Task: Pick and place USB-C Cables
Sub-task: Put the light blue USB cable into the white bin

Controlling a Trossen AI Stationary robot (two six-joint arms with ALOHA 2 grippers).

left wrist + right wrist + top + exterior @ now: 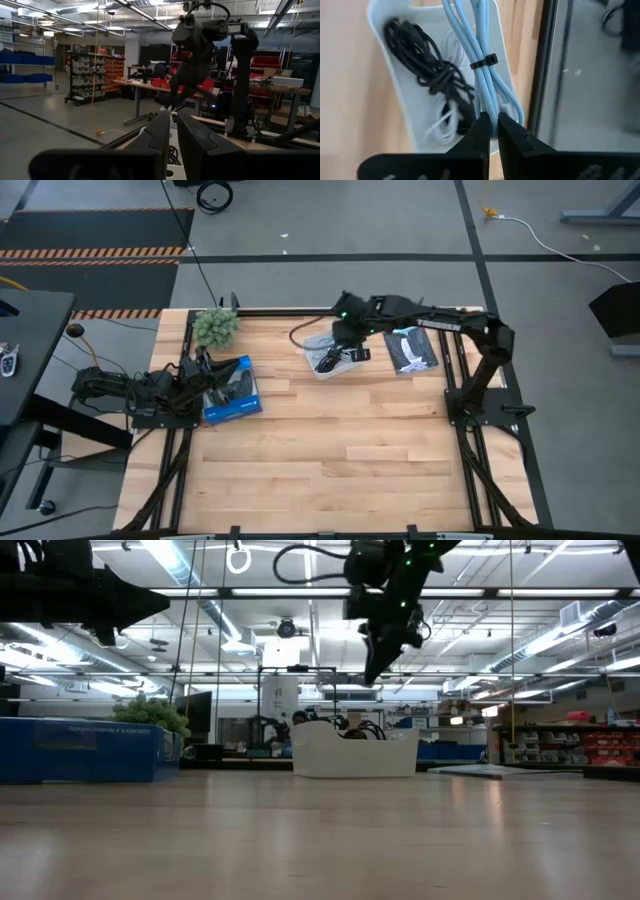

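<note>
My right gripper [338, 345] [375, 675] hangs above the white tray [312, 367] [350, 755] at the table's far middle, shut on the pale blue-grey cable [482, 50], a bundle bound by a black tie [485, 62]. In the tray [380, 20] lie tangled black cables [430, 65] and a white cable [440, 127]. I cannot make out a red band among the black ones. My left gripper [205, 370] [172, 135] waits slightly open at the table's left, by the blue box [232, 390]. My right gripper pinches the pale blue-grey cable bundle between its two fingers at one end of the bundle [490, 117], below the black tie, coming from above and pointing down. The strands run on past the fingertips [480, 130] over the tray. Whether the far end touches the tray, I cannot tell.
A green plant [215, 326] stands at the far left edge. A flat printed package [412, 348] lies right of the tray. The blue box [85, 750] sits at the left. Bare wood spreads over the near half of the table [340, 470].
</note>
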